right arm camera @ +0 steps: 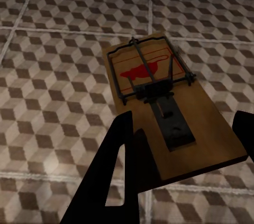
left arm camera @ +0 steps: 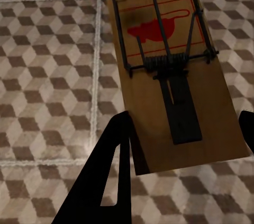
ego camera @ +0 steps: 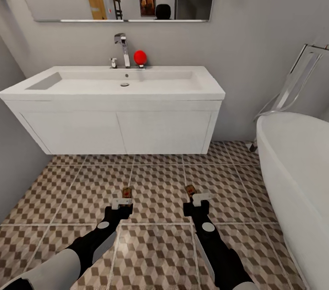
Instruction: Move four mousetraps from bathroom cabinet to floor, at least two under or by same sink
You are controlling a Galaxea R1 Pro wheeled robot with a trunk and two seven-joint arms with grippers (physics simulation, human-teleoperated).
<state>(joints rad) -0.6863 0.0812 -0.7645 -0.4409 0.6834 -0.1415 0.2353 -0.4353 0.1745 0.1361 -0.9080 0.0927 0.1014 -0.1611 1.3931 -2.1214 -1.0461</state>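
Cube-patterned bathroom floor tiles (ego camera: 155, 180) were seen stretching from the robot to the wall-hung white bathroom sink (ego camera: 114, 93), with a white bathtub (ego camera: 297, 162) at the right. Two mousetraps were held above the tiles, one in each gripper. The left mousetrap (left arm camera: 172, 70) was clamped by its near short end in the left gripper (ego camera: 122, 204), whose black fingers (left arm camera: 106, 176) were closed against the board's long edges. The right mousetrap (right arm camera: 166, 107) was gripped the same way by the right gripper (ego camera: 197, 199). Each board's long axis was seen running straight out from its gripper toward the sink, spring bar and red mark uppermost, the far end pointing ahead. Both traps were judged to be in front of the sink, short of its underside and well apart from the cabinet front. The left gripper was judged slightly better aligned with the sink's middle. Lowering to the tiles, further forward, appeared to be what remained.
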